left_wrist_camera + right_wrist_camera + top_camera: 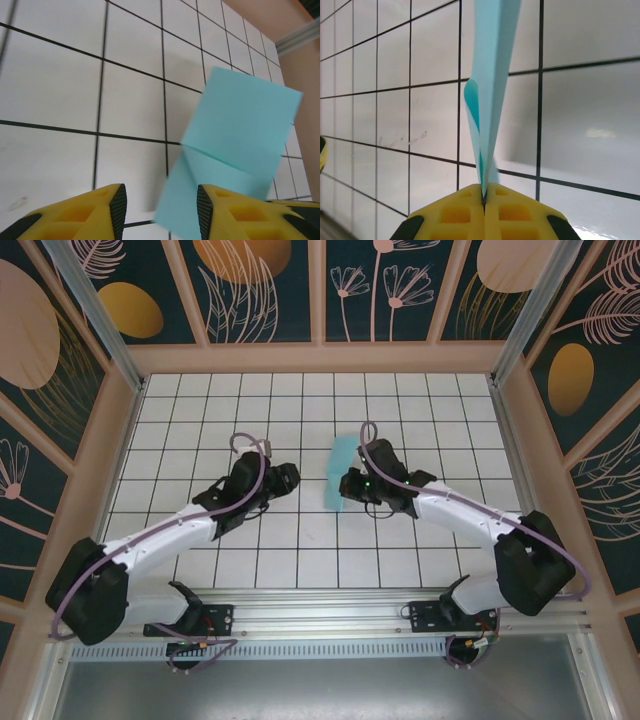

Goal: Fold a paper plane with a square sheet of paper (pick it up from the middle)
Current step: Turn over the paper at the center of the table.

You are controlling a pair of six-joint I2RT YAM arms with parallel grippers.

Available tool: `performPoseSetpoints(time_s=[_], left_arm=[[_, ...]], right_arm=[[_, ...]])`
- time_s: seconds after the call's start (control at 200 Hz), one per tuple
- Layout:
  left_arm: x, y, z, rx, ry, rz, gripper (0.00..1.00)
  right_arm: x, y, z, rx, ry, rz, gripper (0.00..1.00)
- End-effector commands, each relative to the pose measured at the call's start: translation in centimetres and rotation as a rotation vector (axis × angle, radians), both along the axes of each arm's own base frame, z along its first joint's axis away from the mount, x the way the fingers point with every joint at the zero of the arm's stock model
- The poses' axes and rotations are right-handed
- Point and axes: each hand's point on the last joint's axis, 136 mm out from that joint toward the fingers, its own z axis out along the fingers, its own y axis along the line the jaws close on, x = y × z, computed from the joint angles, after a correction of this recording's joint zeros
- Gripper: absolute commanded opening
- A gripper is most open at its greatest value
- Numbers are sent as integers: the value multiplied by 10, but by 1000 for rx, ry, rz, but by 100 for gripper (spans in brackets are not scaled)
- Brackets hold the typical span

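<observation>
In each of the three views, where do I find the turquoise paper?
Top external: turquoise paper near the centre, a narrow strip at the right gripper.
Left wrist: right half, a flat face with one crease across it.
Right wrist: centre, edge-on, rising from the shut right gripper.
Shared landmark: the white tiles with black lines.

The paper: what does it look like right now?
The paper is thin, light turquoise and plain, folded double, with a crease running across it. The shut right claw pinches it at one edge, so that claw's camera sees it edge-on. Its two layers gape slightly just beyond the grip.
</observation>
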Motion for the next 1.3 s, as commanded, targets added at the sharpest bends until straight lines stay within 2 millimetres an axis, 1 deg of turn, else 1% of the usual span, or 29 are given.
performPoseSetpoints(time_s=[0.0,0.085,0.13,0.205,0.24,0.395,0.5,0.615,0.716,0.806,0.821,0.876,0.901,0.936,1.006,1.046,1.066,1.111,1.166,1.191,1.236,1.296], left_arm=[[-2,35,2,31,-32,142,47],[-6,53,8,26,-58,211,50],[-8,62,11,20,-74,244,51],[-13,76,14,16,-96,295,51],[-14,82,16,12,-106,319,52],[-23,104,22,1,-142,401,52],[-28,117,29,-12,-172,443,52],[-32,123,35,-25,-195,457,53],[-35,123,36,-27,-195,448,53],[-36,122,35,-14,-189,433,53],[-36,121,35,-11,-187,428,53],[-37,120,34,-11,-183,422,53],[-37,120,33,-8,-179,417,53],[-37,119,32,-9,-178,411,53],[-36,114,31,-6,-173,384,53],[-35,108,30,-6,-170,360,53],[-34,105,30,-10,-170,342,53],[-32,90,32,-23,-180,273,51],[-28,72,28,-32,-165,199,50],[-26,62,27,-41,-155,160,49],[-23,41,22,-53,-131,73,48],[-19,16,13,-68,-83,-24,46]], right_arm=[[-16,-66,-8,-408,49,-85,1],[-23,-96,-2,-633,80,-148,2],[-28,-107,-2,-726,105,-172,2],[-33,-111,-2,-825,125,-185,2],[-34,-107,-4,-851,127,-177,2],[-37,-69,-28,-900,165,-101,3],[-38,-34,-48,-901,198,-39,5],[-38,9,-72,-838,241,31,9],[-36,42,-86,-758,261,76,13],[-33,65,-89,-676,266,102,17],[-32,70,-87,-656,261,104,19],[-31,83,-80,-578,244,123,30],[-31,89,-75,-529,238,140,31],[-31,94,-68,-475,220,150,32],[-30,94,-51,-377,174,152,41],[-30,93,-40,-306,151,158,43],[-29,89,-35,-279,141,145,43],[-26,78,-27,-224,112,110,43],[-20,59,-16,-151,79,51,43],[-19,47,-17,-131,71,21,42],[-18,35,-12,-44,66,7,42],[-17,13,-16,43,70,-21,42]])
